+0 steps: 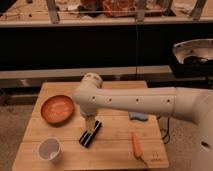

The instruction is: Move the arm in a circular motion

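The arm is thick, white and tubular with small dark dots. It reaches in from the right edge across a wooden table to a rounded elbow joint above the table's middle. From the elbow a slim pale yellowish tip hangs straight down. The gripper is at that tip, well above a black rectangular object lying on the table.
An orange bowl sits at the table's left, a white cup at the front left, a carrot at the front right. A small blue object lies under the arm. A dark shelf unit stands behind.
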`<move>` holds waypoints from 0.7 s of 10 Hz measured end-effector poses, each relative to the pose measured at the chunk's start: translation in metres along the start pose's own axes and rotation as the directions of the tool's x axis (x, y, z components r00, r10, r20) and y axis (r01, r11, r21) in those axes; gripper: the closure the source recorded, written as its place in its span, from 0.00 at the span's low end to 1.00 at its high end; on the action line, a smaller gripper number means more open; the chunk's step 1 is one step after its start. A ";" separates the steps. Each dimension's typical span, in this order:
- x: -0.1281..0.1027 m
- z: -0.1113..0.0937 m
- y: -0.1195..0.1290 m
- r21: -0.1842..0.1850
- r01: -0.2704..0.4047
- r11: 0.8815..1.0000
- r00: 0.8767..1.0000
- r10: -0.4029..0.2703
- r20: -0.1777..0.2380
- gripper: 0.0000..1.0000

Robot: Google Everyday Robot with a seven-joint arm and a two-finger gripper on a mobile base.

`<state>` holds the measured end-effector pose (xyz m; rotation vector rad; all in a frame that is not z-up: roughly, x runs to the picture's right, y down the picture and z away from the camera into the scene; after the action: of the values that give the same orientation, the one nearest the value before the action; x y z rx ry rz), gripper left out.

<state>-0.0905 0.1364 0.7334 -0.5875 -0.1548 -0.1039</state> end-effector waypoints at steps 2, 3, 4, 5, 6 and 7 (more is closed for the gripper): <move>0.008 0.003 -0.058 0.012 0.004 1.000 1.000 -0.004 0.018 0.20; 0.015 0.003 -0.074 0.018 0.003 1.000 1.000 -0.003 0.020 0.20; 0.029 0.002 -0.097 0.029 -0.003 1.000 1.000 0.003 0.018 0.20; 0.051 -0.001 -0.115 0.035 -0.017 0.999 1.000 0.016 0.011 0.20; 0.074 -0.004 -0.125 0.039 -0.036 0.999 0.999 0.036 0.003 0.20; 0.092 -0.006 -0.128 0.043 -0.055 0.998 0.999 0.055 -0.002 0.20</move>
<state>-0.0173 0.0217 0.8138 -0.5484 -0.1372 -0.0486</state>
